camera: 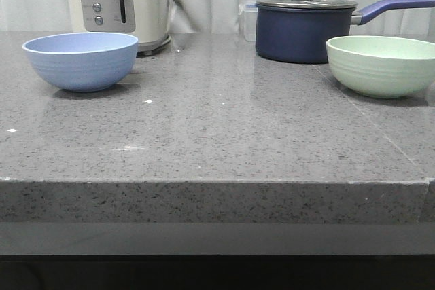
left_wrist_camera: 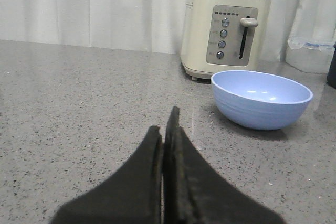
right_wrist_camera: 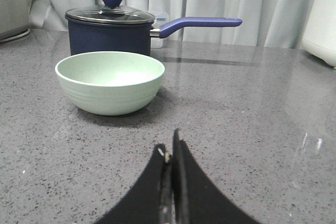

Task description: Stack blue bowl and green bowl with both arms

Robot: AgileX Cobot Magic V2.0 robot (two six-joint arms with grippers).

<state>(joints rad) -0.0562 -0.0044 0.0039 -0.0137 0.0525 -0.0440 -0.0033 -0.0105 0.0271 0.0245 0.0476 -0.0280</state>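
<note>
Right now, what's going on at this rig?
Nothing is being handled yet. The blue bowl sits at the counter's left by the toaster, the green bowl at the right, in front of the lidded saucepan. Both bowls are empty and far apart. The left claw and right claw are shut, each short of its bowl.

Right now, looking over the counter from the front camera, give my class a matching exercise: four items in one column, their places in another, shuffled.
Items:
1. blue bowl
2. green bowl
3. navy saucepan
4. toaster

Places:
A. back right, lid on, handle pointing right
B. front right, just in front of the pan
C. back left, by the curtain
D. front left, in front of the cream appliance

Pairs: 1-D, 2-B, 3-A, 4-C
</note>
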